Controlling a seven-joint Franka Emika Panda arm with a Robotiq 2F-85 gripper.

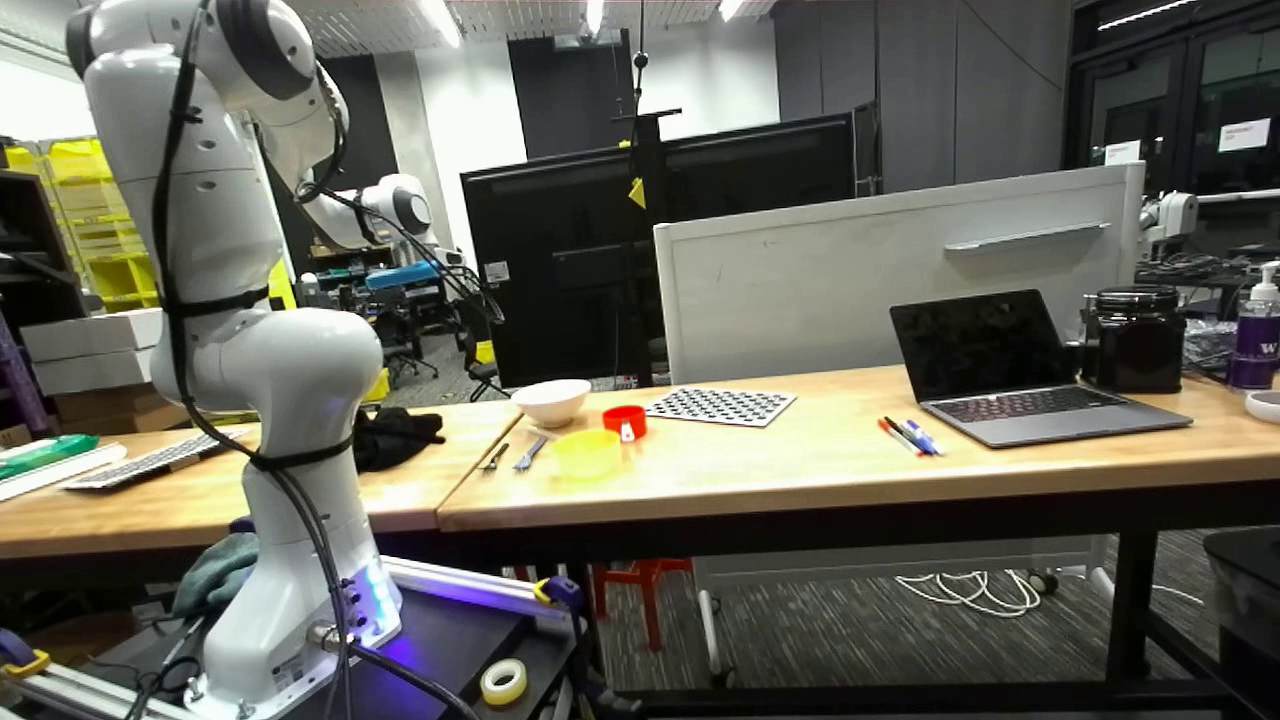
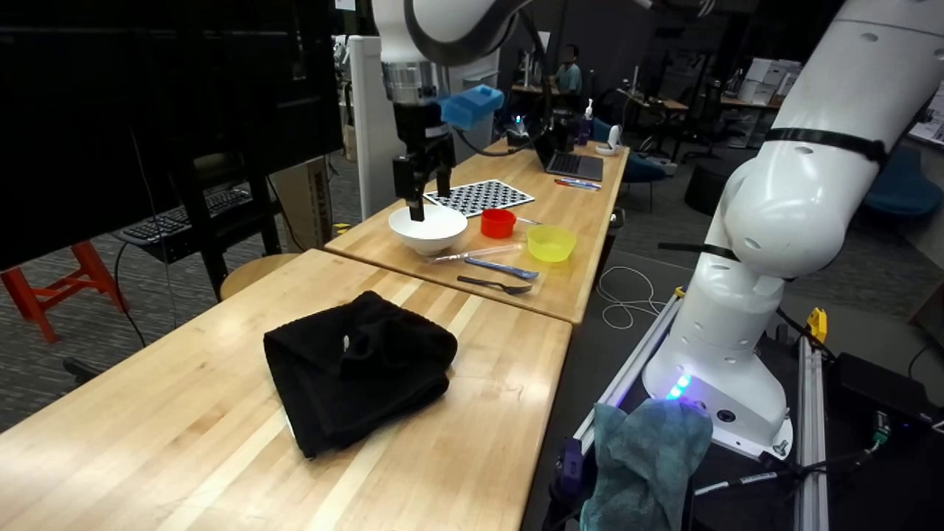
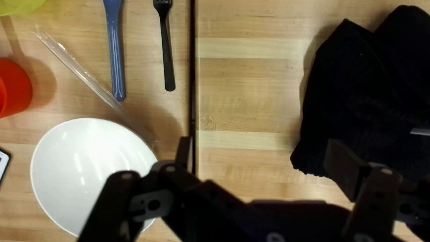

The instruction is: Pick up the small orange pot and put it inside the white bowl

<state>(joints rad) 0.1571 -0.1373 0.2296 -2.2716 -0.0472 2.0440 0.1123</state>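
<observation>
The small orange pot (image 1: 622, 421) is red-orange and stands upright on the table beside the white bowl (image 1: 552, 403). Both also show in an exterior view, the pot (image 2: 498, 224) and the bowl (image 2: 429, 233). In the wrist view the pot (image 3: 15, 88) is cut by the left edge, and the bowl (image 3: 84, 168) is partly hidden behind a finger. My gripper (image 2: 431, 206) points down, its fingers overlapping the bowl in that view. In the wrist view my gripper (image 3: 258, 156) is wide open and empty, above the table seam, between bowl and black cloth.
A yellow translucent bowl (image 2: 551, 243) stands near the pot. A blue utensil (image 3: 115, 57), a black fork (image 3: 166, 50) and a clear plastic stick (image 3: 85, 75) lie near the bowl. A black cloth (image 2: 361, 369), checkered mat (image 2: 483, 197), pens (image 1: 910, 437) and laptop (image 1: 1020, 400) are on the tables.
</observation>
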